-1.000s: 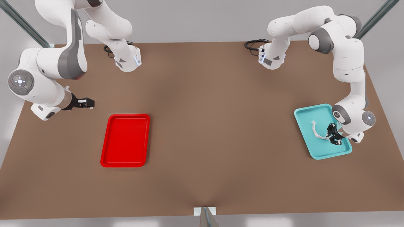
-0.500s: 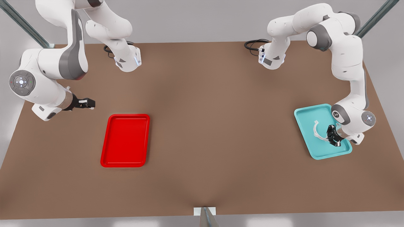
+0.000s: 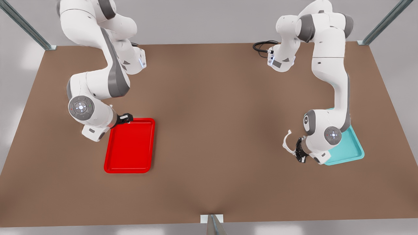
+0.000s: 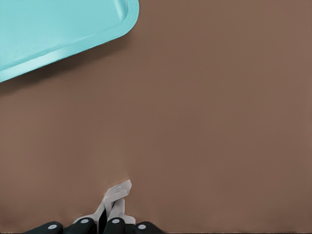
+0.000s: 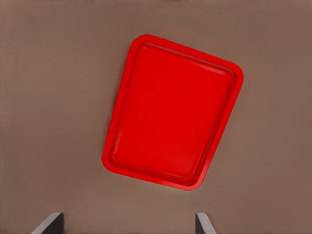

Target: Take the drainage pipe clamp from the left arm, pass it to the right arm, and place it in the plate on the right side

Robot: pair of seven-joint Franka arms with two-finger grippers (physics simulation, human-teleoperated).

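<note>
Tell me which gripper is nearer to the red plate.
Right. The right gripper hangs open at the red plate's far corner. The left gripper is far across the table beside the teal tray, shut on the drainage pipe clamp.

A teal tray [image 3: 354, 148] lies on the brown table [image 3: 215, 107], apparently bare.

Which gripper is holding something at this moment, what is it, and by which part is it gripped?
The left gripper holds the drainage pipe clamp near one end of its arc. The right gripper, open, holds nothing.
</note>
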